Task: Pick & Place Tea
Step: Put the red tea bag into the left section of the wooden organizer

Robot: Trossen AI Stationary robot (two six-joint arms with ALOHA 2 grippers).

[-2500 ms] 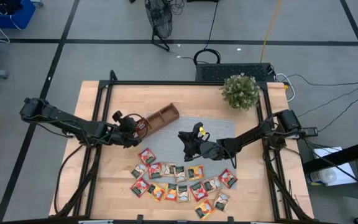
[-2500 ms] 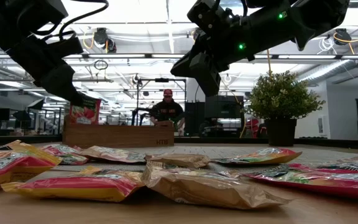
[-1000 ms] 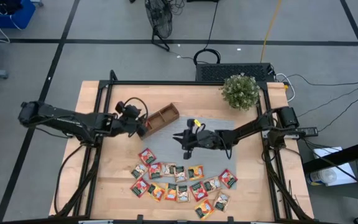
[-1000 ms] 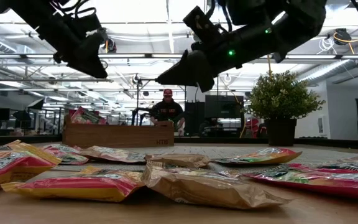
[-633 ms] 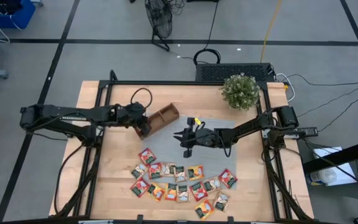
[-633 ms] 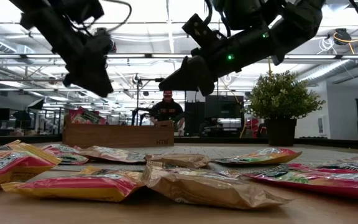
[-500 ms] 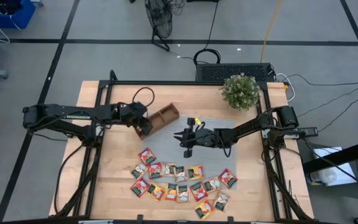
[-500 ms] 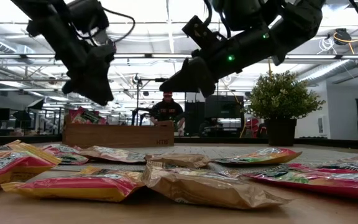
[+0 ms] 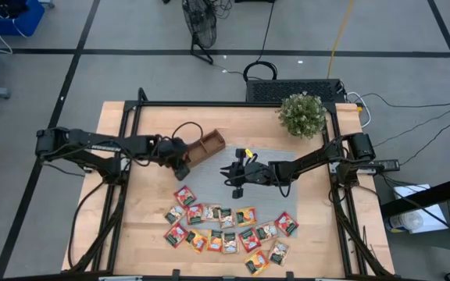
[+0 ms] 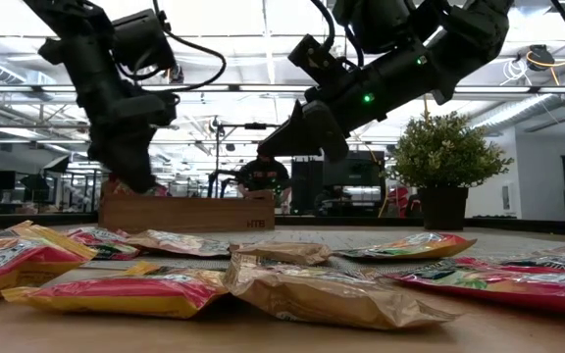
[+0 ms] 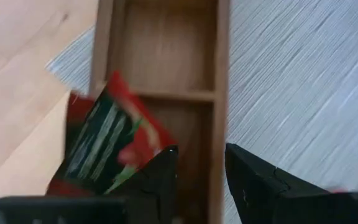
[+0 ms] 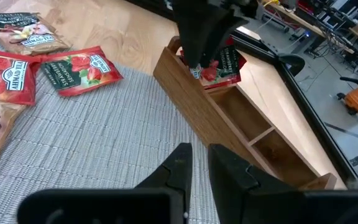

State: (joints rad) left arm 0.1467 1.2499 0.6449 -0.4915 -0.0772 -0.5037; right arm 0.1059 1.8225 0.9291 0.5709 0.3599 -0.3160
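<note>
Sachet (image 11: 107, 149), red with a dark striped label, stands tilted in the tray's (image 11: 219, 93) end compartment; left hand (image 11: 201, 165) parted above it.

A robotics lab or workshop is shown: a wooden table (image 9: 151, 226) is framed by black metal rails (image 9: 233, 104), cables (image 9: 401, 105) are strewn over grey tiled flooring, and strip lights (image 10: 263, 88) are hung overhead.
</note>
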